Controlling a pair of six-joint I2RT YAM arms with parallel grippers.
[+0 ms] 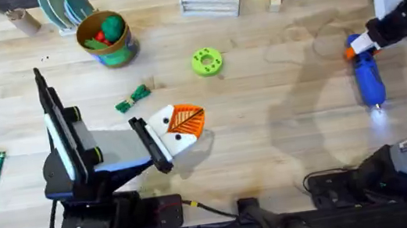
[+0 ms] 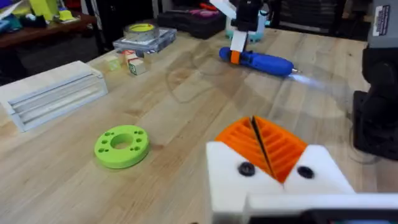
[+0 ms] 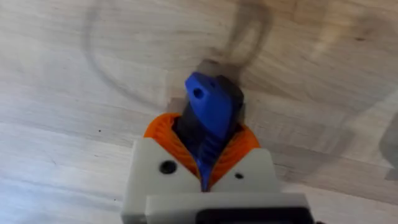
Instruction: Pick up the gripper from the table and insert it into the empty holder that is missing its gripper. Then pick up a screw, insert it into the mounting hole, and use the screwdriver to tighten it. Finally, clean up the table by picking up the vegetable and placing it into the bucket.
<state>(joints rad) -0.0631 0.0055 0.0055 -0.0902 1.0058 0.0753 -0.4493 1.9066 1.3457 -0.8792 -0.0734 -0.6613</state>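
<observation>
**Screwdriver in my right grip, left jaws waiting shut**

Overhead first: I'm holding the screwdriver by its rear end with my right gripper, near the table's right edge, bit pointing toward the near edge with its lamp glowing, which I judge readies it for tightening. My right arm is reaching in from the right side, stretched low. My left gripper is lying low mid-table, arm folded at the near-left. The vegetable is lying just behind it, and the bucket is standing toward the far-left corner, toys already inside.

Left wrist: my orange pads are pressing together, clamped on nothing. The lime ring is lying nearby; the screwdriver is held farther off.

Right wrist: my fingers are squeezing the blue body, wrist tipped down over the wood.
</observation>
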